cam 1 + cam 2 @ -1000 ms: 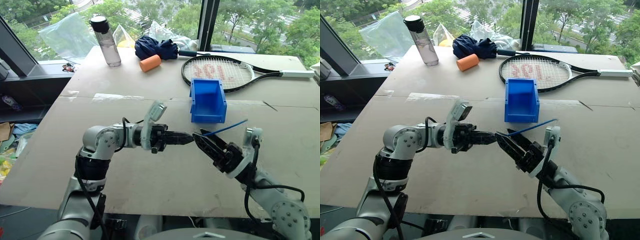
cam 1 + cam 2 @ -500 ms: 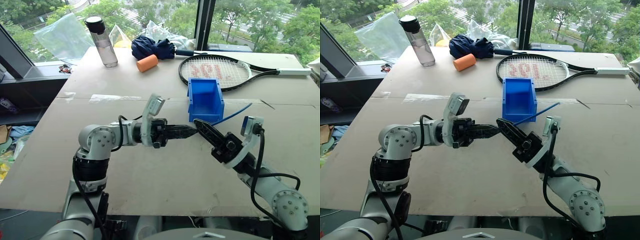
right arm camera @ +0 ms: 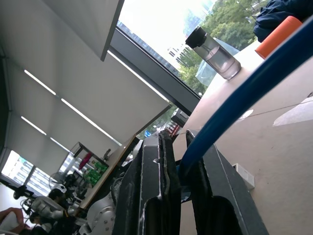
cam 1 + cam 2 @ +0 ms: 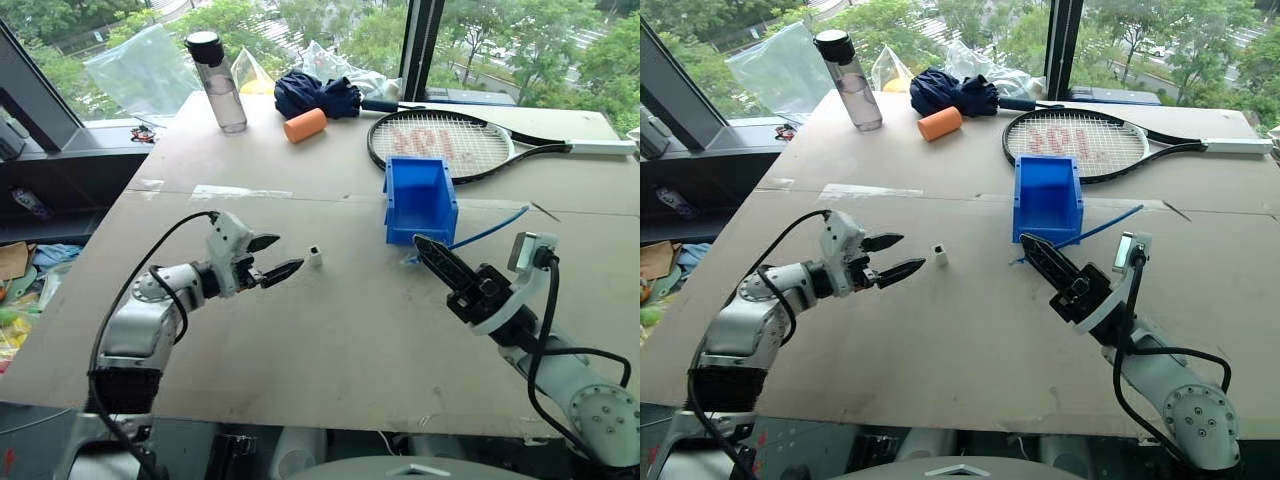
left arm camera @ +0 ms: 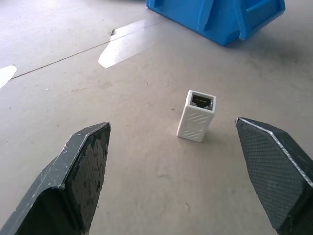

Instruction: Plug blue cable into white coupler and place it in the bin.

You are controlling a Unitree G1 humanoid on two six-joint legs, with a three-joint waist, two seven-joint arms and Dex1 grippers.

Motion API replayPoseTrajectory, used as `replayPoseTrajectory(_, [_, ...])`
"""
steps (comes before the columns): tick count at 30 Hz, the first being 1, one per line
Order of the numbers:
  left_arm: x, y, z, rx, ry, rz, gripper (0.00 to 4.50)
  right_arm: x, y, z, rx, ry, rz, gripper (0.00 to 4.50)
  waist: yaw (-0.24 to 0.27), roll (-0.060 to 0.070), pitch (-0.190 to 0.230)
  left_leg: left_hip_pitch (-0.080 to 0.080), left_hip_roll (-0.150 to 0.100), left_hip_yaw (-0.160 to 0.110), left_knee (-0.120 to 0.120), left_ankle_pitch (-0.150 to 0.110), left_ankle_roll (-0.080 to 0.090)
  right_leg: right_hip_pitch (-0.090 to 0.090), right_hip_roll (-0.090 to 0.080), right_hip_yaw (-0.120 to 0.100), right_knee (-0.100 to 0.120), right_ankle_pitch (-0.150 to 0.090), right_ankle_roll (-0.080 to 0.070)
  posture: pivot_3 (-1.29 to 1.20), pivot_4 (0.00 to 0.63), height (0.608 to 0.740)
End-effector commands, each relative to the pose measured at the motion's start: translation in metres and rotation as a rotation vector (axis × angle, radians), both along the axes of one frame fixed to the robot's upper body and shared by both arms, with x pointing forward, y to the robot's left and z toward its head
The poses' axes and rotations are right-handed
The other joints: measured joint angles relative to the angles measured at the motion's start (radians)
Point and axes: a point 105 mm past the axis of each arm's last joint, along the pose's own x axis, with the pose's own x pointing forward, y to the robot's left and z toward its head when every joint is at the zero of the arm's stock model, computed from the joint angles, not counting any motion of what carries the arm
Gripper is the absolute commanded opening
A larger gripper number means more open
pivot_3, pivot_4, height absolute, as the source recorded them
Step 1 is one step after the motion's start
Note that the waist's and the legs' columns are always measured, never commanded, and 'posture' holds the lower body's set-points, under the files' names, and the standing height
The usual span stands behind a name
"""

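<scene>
Now your left claw (image 4: 272, 257) gaped empty before the coupler (image 4: 314, 257); right claw (image 4: 432, 258) clamped the cable (image 4: 488, 229). Regrasp coupler.

The coupler (image 4: 314, 257) is seen standing alone on the table (image 4: 330, 340), just beyond the spread fingers of the left gripper (image 4: 272, 257). The cable (image 4: 490, 229) is clamped in the right gripper (image 4: 428, 251), and is run up past the bin's (image 4: 419, 202) right side. A racket (image 4: 450, 145) is laid behind the bin.
</scene>
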Motion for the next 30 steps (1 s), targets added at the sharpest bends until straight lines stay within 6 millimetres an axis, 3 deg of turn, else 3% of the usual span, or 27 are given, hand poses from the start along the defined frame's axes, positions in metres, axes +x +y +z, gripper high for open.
replayPoseTrajectory(1, [0.009,-0.011,-0.003,0.035,-0.059,-0.049,4.16,-0.002,-0.003,0.011,-0.003,-0.042,0.005,0.00,-0.003,-0.001,0.000,0.000,0.000,0.000,0.000,0.000,0.000,0.000,0.000,0.000,0.000,0.000,0.000,0.00,0.150,0.740])
replayPoseTrajectory(6, [0.019,-0.025,-0.014,0.030,-0.046,-0.109,4.16,-0.002,-0.005,0.011,-0.028,-0.042,-0.008,0.00,-0.005,-0.002,-0.001,0.000,0.000,0.003,-0.001,0.000,0.000,0.000,0.002,-0.001,0.000,0.002,0.004,0.00,0.150,0.740])
replayPoseTrajectory(7, [0.019,-0.027,-0.017,0.039,-0.042,-0.125,3.93,-0.003,-0.005,0.010,-0.034,-0.042,-0.009,0.00,-0.005,-0.002,-0.001,0.000,0.001,0.003,-0.001,0.000,0.000,0.000,0.003,-0.001,0.000,0.002,0.004,0.00,0.150,0.740])
replayPoseTrajectory(9, [0.019,-0.029,-0.019,0.049,-0.040,-0.160,3.40,-0.005,-0.005,0.010,-0.044,-0.045,-0.013,0.00,-0.007,-0.002,-0.001,0.001,0.002,0.003,-0.001,0.000,0.000,0.000,0.003,-0.001,0.001,0.002,0.004,0.00,0.150,0.740])
replayPoseTrajectory(15, [0.012,-0.037,-0.013,0.004,-0.031,-0.267,0.57,-0.004,-0.004,0.014,-0.095,-0.091,-0.036,0.00,-0.006,-0.002,-0.001,0.000,0.002,0.003,-0.001,0.000,0.000,0.000,0.003,-0.001,0.001,0.002,0.004,0.00,0.150,0.740])
replayPoseTrajectory(18, [0.002,-0.055,-0.007,-0.003,-0.033,-0.387,0.57,0.000,0.002,0.013,-0.217,-0.155,-0.019,0.00,-0.006,-0.002,-0.001,0.000,0.002,0.003,0.000,0.000,0.000,0.000,0.003,-0.001,0.001,0.002,0.004,0.00,0.150,0.740])
replayPoseTrajectory(24, [-0.023,-0.117,-0.010,0.079,0.026,-0.749,0.57,0.015,0.032,-0.010,-0.607,-0.353,0.187,0.00,-0.001,-0.003,-0.001,0.000,0.001,0.003,0.001,0.000,0.001,0.000,0.003,-0.001,0.001,0.001,0.003,0.00,0.150,0.740])
replayPoseTrajectory(30, [-0.023,-0.131,-0.017,0.136,0.041,-0.836,0.57,0.027,0.040,-0.033,-0.755,-0.431,0.307,0.00,-0.011,-0.004,-0.002,0.000,0.001,0.003,0.001,0.000,0.001,0.000,0.005,-0.001,0.000,0.002,0.004,0.00,0.150,0.740])
